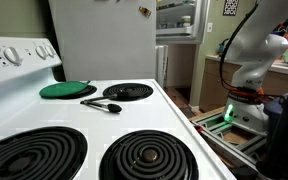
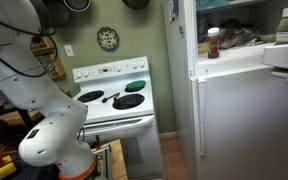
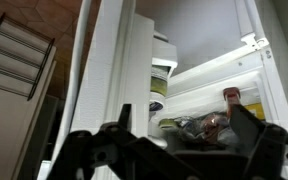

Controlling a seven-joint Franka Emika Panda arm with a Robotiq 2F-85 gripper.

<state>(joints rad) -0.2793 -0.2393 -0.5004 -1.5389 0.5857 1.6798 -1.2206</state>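
In the wrist view my gripper point(image 3: 182, 142) stands open. Its two dark fingers point(image 3: 115, 125) are spread wide at the bottom of the picture, with nothing between them. It faces the inside of an open fridge point(image 3: 199, 75) and touches nothing. On the shelf ahead lie a white-capped jar point(image 3: 231, 97), a crumpled bag of food point(image 3: 197, 126) and a white tub with a green lid point(image 3: 161, 72). An exterior view shows the same jar point(image 2: 213, 42) on the fridge shelf. My white arm point(image 2: 24, 85) point(image 1: 254, 50) appears in both exterior views, but the gripper itself is out of frame there.
A white electric stove point(image 2: 114, 95) stands beside the fridge. On its top lie a green round lid point(image 1: 67, 89) and a black utensil point(image 1: 102, 104) among coil burners point(image 1: 147, 155). The open fridge door point(image 2: 246, 115) is on the left in the wrist view. A white door edge point(image 3: 109, 60) is close by.
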